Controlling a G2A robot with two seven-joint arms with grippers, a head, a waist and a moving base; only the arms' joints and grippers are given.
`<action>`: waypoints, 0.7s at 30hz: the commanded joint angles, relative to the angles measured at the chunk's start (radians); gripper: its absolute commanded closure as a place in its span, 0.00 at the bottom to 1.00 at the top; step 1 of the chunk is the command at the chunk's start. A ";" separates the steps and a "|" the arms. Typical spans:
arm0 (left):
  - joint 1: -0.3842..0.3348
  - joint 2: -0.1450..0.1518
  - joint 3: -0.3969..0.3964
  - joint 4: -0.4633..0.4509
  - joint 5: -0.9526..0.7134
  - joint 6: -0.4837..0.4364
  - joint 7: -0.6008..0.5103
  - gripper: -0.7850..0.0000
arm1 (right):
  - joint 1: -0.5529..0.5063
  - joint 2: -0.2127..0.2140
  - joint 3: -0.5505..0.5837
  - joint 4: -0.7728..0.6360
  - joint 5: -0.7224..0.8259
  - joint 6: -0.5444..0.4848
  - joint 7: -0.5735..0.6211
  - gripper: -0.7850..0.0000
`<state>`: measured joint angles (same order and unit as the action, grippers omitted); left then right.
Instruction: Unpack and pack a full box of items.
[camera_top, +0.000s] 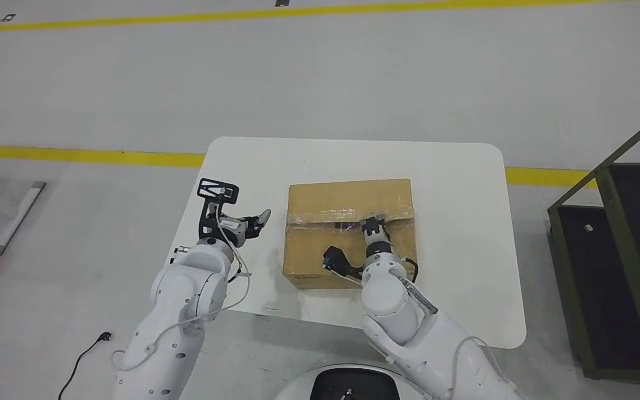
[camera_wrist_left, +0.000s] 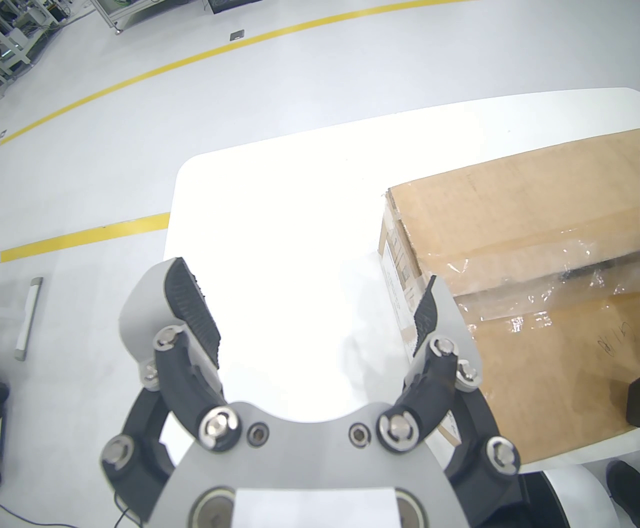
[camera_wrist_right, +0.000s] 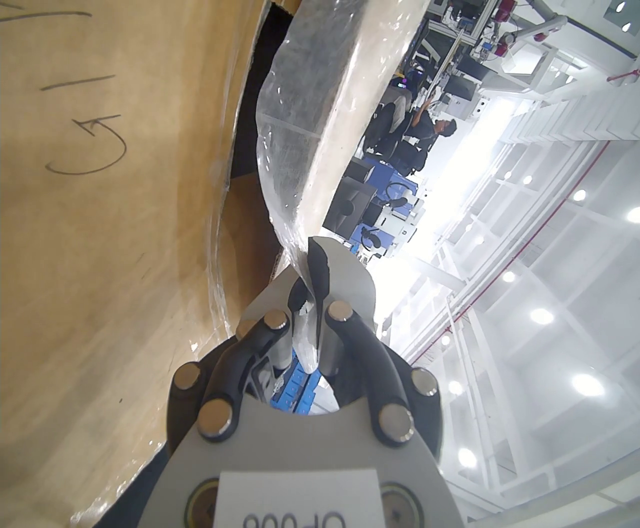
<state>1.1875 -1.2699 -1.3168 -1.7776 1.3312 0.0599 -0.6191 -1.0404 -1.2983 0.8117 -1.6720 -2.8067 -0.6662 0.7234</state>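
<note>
A brown cardboard box (camera_top: 320, 200) sits in the middle of the white table (camera_top: 460, 200), with clear tape (camera_wrist_left: 550, 280) along its top seam. My right gripper (camera_top: 372, 222) is over the box top. In the right wrist view the right gripper (camera_wrist_right: 307, 280) is shut on a strip of clear tape (camera_wrist_right: 305, 100) lifted off the box (camera_wrist_right: 100, 225), with a dark gap showing at the seam. My left gripper (camera_wrist_left: 303, 280) hangs open over bare table just left of the box (camera_wrist_left: 525, 210), holding nothing; in the top view the left gripper (camera_top: 255, 220) is beside the box's left side.
The table (camera_wrist_left: 280, 200) has bare surface on both sides of the box and behind it. A dark metal rack (camera_top: 600, 270) stands on the floor to the right. A black cable (camera_top: 85, 350) lies on the floor at the near left.
</note>
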 joint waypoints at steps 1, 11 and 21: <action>0.000 0.000 0.000 0.000 0.000 0.000 0.000 0.00 | -0.006 -0.003 0.010 -0.017 0.006 -0.001 0.002 1.00; 0.000 0.000 0.000 0.000 0.000 0.000 0.000 0.00 | -0.064 0.000 0.059 -0.128 -0.060 -0.027 -0.028 1.00; 0.000 0.000 0.000 0.000 0.000 0.000 0.000 0.00 | -0.080 -0.016 0.096 -0.095 -0.022 -0.030 -0.037 1.00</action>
<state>1.1875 -1.2699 -1.3168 -1.7776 1.3312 0.0599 -0.6191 -1.1201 -1.3128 0.9051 -1.7671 -2.8351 -0.6948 0.6858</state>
